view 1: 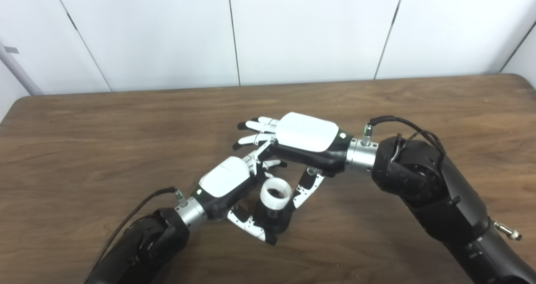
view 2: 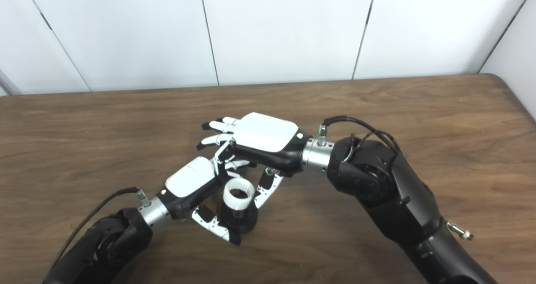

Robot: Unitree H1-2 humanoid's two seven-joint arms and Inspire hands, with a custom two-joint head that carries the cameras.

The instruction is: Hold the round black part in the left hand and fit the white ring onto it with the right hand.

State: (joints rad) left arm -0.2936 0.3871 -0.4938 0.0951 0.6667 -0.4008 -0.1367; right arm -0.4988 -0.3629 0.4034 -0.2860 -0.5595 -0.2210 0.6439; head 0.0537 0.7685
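The round black part (view 1: 277, 224) is low over the table, just below centre, and my left hand (view 1: 228, 179) is shut on it, thumb under its front and fingers behind. The white ring (view 1: 275, 195) sits on top of the black part, its opening facing up. My right hand (view 1: 305, 135) hovers just above and behind, palm down and open. Its fingers (view 1: 255, 127) stretch left over my left hand. Its thumb (view 1: 307, 187) hangs down against the ring's right side.
The brown wooden table (view 1: 125, 141) spreads out around both hands, its far edge meeting a white panelled wall (view 1: 293, 28). My right forearm (view 1: 427, 187) crosses the lower right with a looping black cable (view 1: 398, 122) at the wrist.
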